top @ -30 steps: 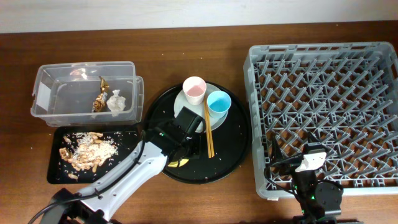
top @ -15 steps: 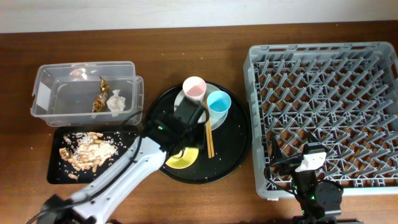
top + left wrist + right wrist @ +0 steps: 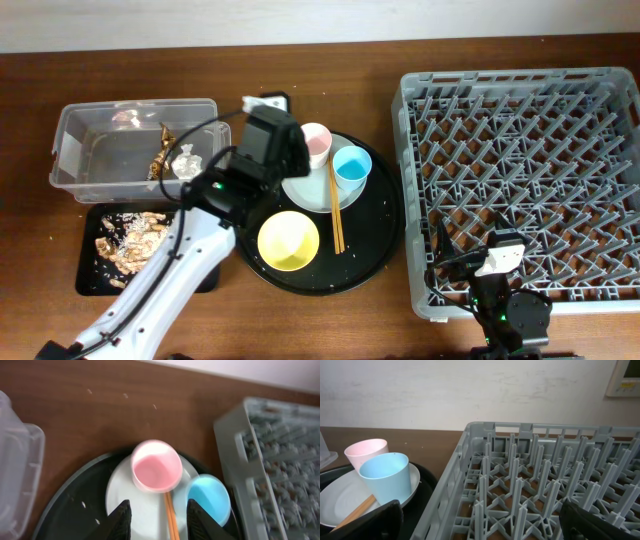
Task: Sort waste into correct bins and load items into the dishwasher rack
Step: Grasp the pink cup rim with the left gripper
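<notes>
Dishwasher rack (image 3: 520, 185): right of the round black tray (image 3: 375, 245), just beside it, nothing loaded.
Clear box (image 3: 100, 150): left of the round tray, far side.
Shallow black tray (image 3: 90, 280): left of the round tray, near side.
Plate (image 3: 310, 190): on the round tray's far half.
Yellow bowl (image 3: 289, 240): upright on the round tray's near-left part.
Left gripper (image 3: 159, 510): above the round tray's far-left rim, over the plate. Fingers were spread with nothing between them.
Right gripper (image 3: 480, 522): right of the round tray, at the rack's near-left corner. Fingers were wide apart and empty.
Pink cup (image 3: 317, 142) and blue cup (image 3: 352, 166): upright on the plate.
Chopsticks (image 3: 335, 215): lying from the plate onto the round tray.
Food scraps (image 3: 125, 240): in the shallow tray.
Paper ball (image 3: 186, 163) and gold wrapper (image 3: 162, 150): in the clear box.
</notes>
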`<action>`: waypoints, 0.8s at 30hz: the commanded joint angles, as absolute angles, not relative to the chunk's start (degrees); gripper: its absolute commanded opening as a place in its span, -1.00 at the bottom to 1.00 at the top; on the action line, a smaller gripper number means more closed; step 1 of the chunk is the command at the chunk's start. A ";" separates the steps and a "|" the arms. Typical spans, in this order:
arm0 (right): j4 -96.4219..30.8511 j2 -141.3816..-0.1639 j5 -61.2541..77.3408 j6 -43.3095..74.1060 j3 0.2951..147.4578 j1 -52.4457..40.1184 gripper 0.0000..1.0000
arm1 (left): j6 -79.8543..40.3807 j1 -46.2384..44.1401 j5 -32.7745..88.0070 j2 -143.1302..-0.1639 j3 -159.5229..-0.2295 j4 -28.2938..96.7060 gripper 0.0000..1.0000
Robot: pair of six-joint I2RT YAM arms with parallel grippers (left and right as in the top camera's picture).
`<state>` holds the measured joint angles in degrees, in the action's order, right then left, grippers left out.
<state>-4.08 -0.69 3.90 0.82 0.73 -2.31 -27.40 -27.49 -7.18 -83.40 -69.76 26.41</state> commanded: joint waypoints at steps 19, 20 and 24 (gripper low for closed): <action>-4.14 -0.36 3.99 0.43 0.32 -2.61 0.97 | -26.52 -25.80 -8.03 -104.64 -70.39 13.28 -0.30; -4.14 -0.36 3.99 0.43 0.32 -2.61 0.96 | -26.52 -25.80 -8.03 -105.25 -70.39 13.13 -0.30; -4.14 -0.36 3.99 0.43 0.32 -2.61 0.97 | -26.52 -25.80 -7.99 -107.94 -70.39 12.60 -0.29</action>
